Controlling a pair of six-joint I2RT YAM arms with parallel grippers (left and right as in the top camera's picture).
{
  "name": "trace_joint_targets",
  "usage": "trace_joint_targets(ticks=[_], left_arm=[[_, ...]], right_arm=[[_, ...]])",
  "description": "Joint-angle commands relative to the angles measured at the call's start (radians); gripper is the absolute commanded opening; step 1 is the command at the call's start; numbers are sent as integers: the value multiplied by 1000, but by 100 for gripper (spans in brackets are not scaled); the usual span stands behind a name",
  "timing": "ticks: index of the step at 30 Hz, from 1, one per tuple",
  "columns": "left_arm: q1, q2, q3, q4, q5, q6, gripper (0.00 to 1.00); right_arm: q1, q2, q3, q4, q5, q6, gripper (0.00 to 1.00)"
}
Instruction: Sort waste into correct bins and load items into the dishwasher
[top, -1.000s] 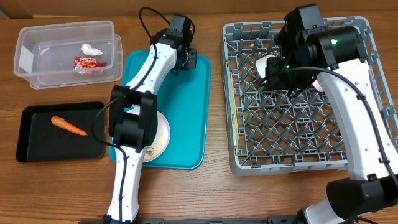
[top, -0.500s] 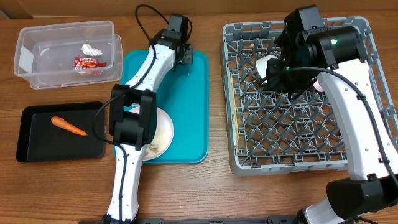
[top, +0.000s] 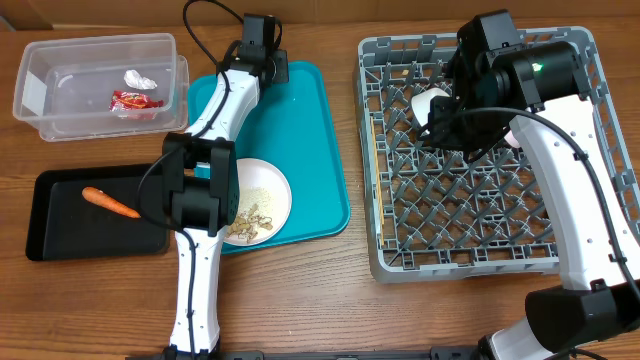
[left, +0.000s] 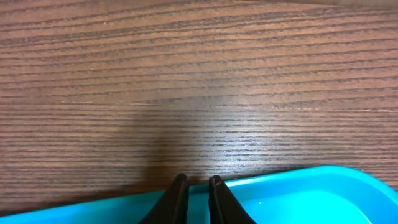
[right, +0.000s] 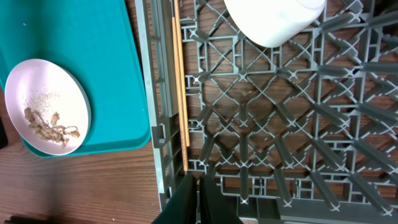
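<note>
Clear plastic rectangular tub (top: 30, 95), upper left of the overhead view: it contains a red printed snack wrapper (top: 132, 100) and a small crumpled white wrapper (top: 133, 78). Below it, the shallow black rectangular tray (top: 70, 232) holds the orange carrot (top: 110, 203).

At centre, the large teal serving tray (top: 310, 130) carries the round white plate (top: 280, 200), with tan-brown food scraps and fine crumbs on it. The left gripper (left: 198, 193) sits at this tray's rim, top centre. Its fingers are nearly together with a thin slit between them. From where I stand I cannot tell whether they pinch the rim.

At right, the large square grey plastic dish rack (top: 465, 268) holds thin wooden chopsticks (right: 180, 93) along its left wall and a white round vessel (right: 273, 18), cup or bowl unclear. The right gripper (right: 198, 193) hovers above the rack floor, fingers pressed together, holding nothing.

Wrappers and carrot appear sorted, so the plate is the step in hand. The next move calls for clearing the tray rim, tipping the scraps into the black tray, then racking the plate.
</note>
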Motion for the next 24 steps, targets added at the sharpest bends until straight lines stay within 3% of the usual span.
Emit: trace_joint_targets(ticks=[1,7,17,22,24], left_arm=[[4,25,7,-37,-16,5,14],[-6,24,142,-338,-8,4,4],[-30,24,600,-958,82,1,22],[-53,24,691,-1235,182,-29,22],[-74,20,678,-1257,238,-11,19]], right_arm=[[-3,-5,5,6,1,17,7],[-3,-5,5,7,1,17,6],[-3,-5,5,5,4,16,6],[-3,-5,5,3,5,16,6],[-3,-5,5,1,5,16,6]])
